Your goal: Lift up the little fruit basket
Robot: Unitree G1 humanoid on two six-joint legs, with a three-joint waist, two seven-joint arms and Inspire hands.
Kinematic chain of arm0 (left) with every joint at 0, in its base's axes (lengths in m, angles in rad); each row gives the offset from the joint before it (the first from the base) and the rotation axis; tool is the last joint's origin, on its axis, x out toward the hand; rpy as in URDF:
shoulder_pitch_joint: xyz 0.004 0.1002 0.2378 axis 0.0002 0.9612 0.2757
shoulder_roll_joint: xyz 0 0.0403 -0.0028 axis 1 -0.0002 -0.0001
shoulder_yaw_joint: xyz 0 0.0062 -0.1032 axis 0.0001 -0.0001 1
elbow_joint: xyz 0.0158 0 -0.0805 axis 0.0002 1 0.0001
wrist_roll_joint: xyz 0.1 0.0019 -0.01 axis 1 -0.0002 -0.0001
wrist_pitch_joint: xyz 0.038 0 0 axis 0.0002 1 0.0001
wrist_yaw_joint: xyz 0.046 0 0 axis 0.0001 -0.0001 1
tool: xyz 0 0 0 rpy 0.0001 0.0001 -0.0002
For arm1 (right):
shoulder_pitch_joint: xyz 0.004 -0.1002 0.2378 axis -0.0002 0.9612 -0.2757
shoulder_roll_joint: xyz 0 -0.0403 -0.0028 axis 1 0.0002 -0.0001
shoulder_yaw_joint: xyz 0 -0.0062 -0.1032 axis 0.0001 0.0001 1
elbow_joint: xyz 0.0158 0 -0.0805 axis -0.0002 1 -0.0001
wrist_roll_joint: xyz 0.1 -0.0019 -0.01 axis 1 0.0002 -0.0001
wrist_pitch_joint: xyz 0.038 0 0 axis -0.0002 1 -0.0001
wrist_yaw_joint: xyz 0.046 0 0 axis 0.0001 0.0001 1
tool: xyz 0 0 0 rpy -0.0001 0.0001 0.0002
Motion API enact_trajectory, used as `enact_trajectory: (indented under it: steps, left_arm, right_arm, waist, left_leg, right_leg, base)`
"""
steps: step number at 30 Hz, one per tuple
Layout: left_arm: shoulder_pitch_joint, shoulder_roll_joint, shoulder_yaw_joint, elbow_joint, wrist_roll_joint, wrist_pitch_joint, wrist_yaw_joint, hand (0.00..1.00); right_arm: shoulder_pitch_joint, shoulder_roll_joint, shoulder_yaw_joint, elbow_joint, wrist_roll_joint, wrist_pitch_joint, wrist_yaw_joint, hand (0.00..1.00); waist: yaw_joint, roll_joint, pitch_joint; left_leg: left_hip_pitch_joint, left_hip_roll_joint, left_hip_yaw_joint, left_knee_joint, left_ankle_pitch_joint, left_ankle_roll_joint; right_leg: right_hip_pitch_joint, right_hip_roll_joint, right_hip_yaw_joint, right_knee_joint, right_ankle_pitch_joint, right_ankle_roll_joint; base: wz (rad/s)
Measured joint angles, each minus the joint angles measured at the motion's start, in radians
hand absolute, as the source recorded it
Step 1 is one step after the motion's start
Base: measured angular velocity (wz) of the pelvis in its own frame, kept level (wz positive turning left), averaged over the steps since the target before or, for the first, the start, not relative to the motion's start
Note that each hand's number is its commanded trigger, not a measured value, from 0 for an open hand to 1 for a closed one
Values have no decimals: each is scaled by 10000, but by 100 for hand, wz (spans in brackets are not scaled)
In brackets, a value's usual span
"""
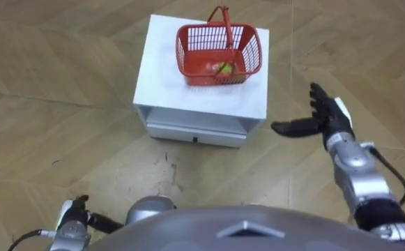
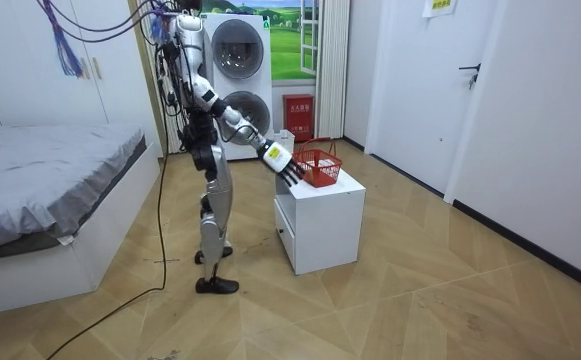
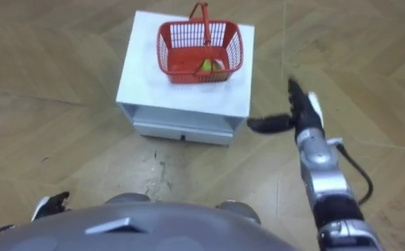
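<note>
On white cabinet sits fruit basket, long axis crosswise, handle upright, ahead-left of nearer right hand, spread wide, empty; left hand low, farther.

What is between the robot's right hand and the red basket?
Nothing stands between them. In the left eye view, a bare corner of the white cabinet and a strip of wooden floor separate the open right hand from the basket.
</note>
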Motion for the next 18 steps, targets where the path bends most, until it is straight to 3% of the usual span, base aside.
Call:
enact_trajectory:
  steps: [6, 10, 12, 14, 18]
  left_arm:
    - [23, -196, 40, 83, -12, -19, 13, 0]
    - [55, -531, 546, 84, 92, 39, 6, 0]
    - [142, -613, 614, 84, 92, 150, -45, 0]
    - [216, -591, 657, 87, 95, 381, -69, 0]
    - [216, -563, 679, 297, 98, 624, -224, 0]
  right_arm:
    - [592, 151, -337, 2401, -77, -40, -211, 0]
    - [731, 512, -729, 3569, -610, -71, -300, 0]
    - [899, 512, -729, 3900, -965, 115, -235, 0]
    - [1012, 539, -731, 4084, -1468, 594, 12, 0]
    - [1131, 610, -796, 4092, -2015, 1185, 460, 0]
  waist:
    - [-126, 197, 34]
    - [-293, 314, 37]
    - [-284, 355, 13]
    - [-293, 366, 7]
    - [-348, 418, 16]
  left_leg:
    - [149, 3, 77, -126, -15, -17]
    - [407, 60, 107, -183, -67, -81]
    - [560, 63, 102, -213, -90, -99]
    - [705, 84, 95, -201, -141, -130]
    - [776, 108, 10, -183, -154, -153]
  right_leg:
    - [-4, 49, 258, -13, -27, 42]
    - [267, 127, 302, -120, -31, 36]
    - [379, 137, 301, -126, -73, 27]
    - [471, 155, 302, -109, -147, 3]
    - [544, 196, 299, -104, -185, -34]
  base:
    - [-14]
    - [-5]
    - [0]
    - [0]
    - [0]
